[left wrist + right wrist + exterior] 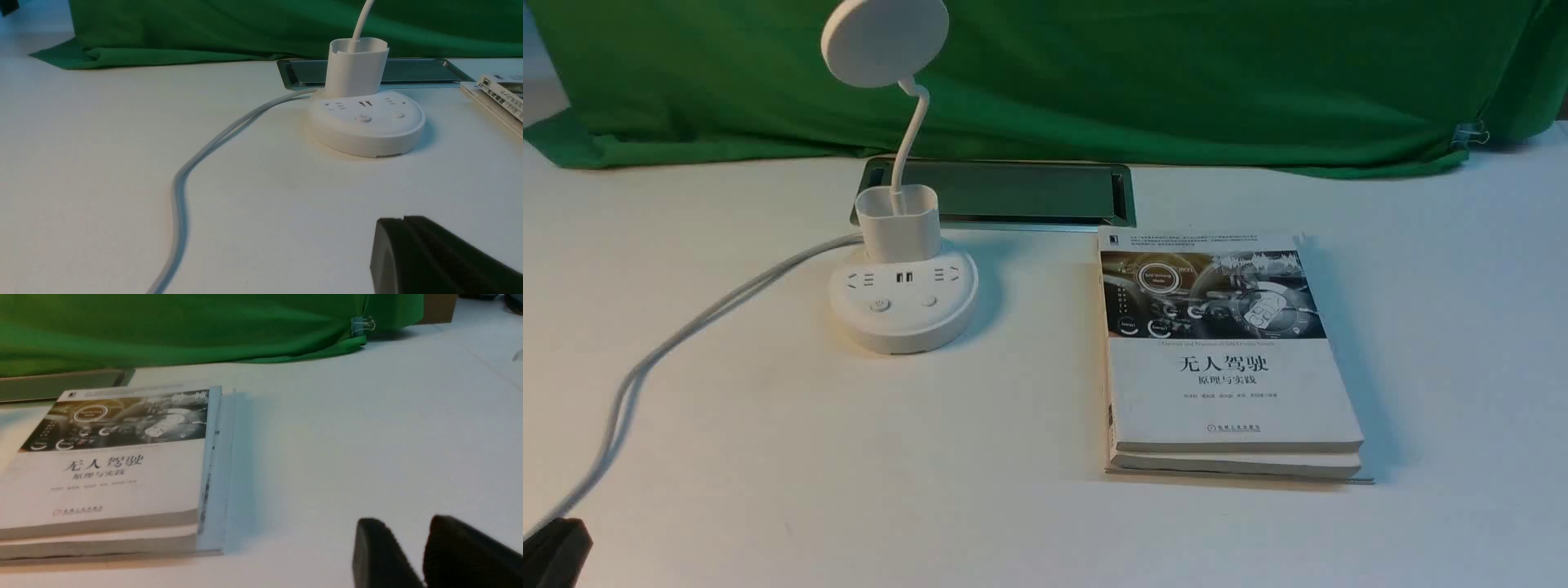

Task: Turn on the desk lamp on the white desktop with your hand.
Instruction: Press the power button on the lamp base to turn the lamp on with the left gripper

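—Two buttons on the desk lamp [898, 237], both on the near lip of its round base [903, 327]: a marked button [880, 306] with a power sign, a plain button [929, 301] beside it. Probably the marked one for the light.

—Agreed. Seemingly unlit, disc head [885, 37] dull. Standing where?

—On the worktop [849, 490], left of middle and toward the far edge, just in front of the metal-rimmed hatch [1013, 192]. Base flat, long axis upright: base, cup holder [894, 208], thin neck [911, 135] curving up to the head. Flat face of the disc turned toward the near edge, buttons likewise.

—Handy for the left tool [404, 222], then. Low by the near-left corner, well apart from the base, fingers pressed together, gripping nothing.

—Keep it clenched; one blunt tip better than two prongs. Come in from the near edge, clear of the cord [686, 331] trailing off toward the left edge, stop over the marked button, press straight down, briefly, then lift. No sideways shove: risk of skidding the base or knocking the neck.

—And the right tool [408, 528]?

—Out of the front view; low over the worktop on the side of the stacked books [1225, 359] away from the lamp, fingers slightly parted, empty. Best left parked.
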